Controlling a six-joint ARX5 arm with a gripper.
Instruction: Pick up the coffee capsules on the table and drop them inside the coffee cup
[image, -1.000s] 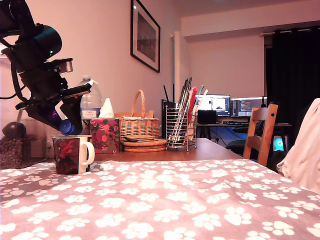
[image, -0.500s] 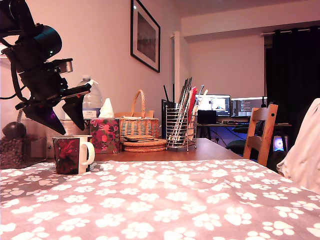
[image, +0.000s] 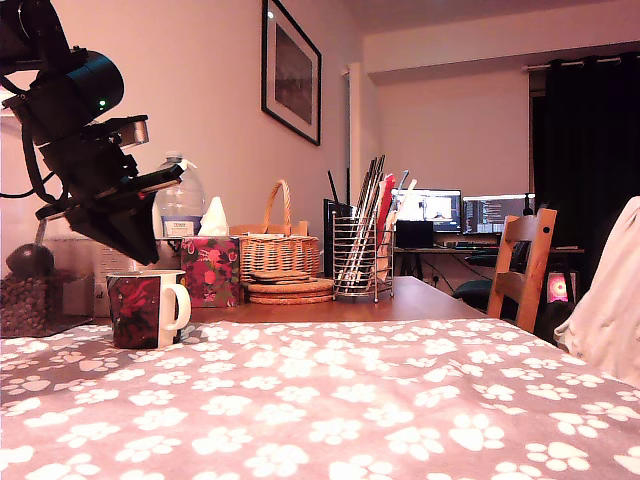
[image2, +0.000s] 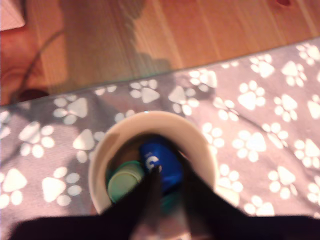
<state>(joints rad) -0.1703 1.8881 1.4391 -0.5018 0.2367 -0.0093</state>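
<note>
Pincer hanging nearly closed, holding nothing, at the coffee cup's 12 o'clock.
Both capsules are lying inside: blue capsule, pale capsule at its 8 o'clock; the pincer is closing above them.

Little could be read in either view. A white mark, possibly a figure or letter, showed on the blue capsule inside the coffee cup, too blurred to make out. The water bottle carried a label whose print was illegible, as were the lit monitors behind.
</note>
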